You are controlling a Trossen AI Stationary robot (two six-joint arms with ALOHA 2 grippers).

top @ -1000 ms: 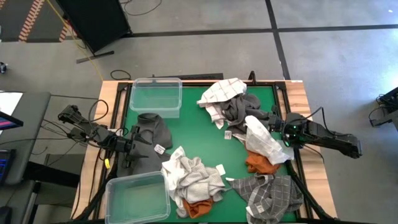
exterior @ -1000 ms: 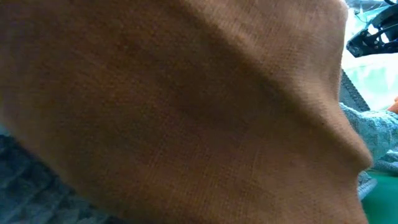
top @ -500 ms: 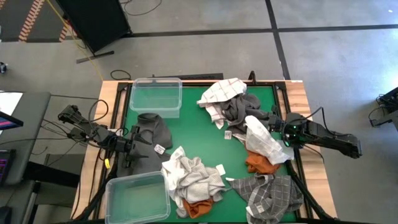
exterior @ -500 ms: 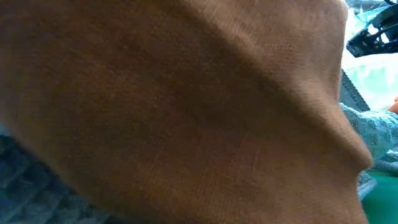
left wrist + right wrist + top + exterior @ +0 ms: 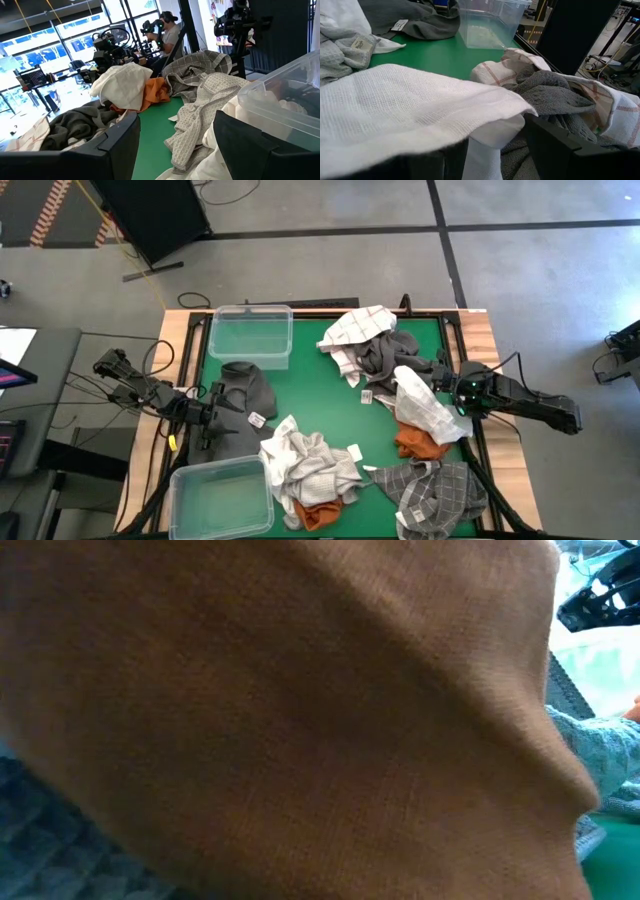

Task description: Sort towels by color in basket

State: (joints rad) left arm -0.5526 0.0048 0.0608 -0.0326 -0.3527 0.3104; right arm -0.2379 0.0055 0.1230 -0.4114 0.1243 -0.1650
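Presently my right tool stands part-open over the soft white waffle-weave towel, gripping nothing; I should descend squarely, pinching one layer only. Left tool open, empty.

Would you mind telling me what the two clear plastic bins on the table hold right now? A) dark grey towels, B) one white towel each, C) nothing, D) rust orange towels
C: in the high view the far bin and the near bin both show only bare clear bottoms, while the towels lie on the green mat.
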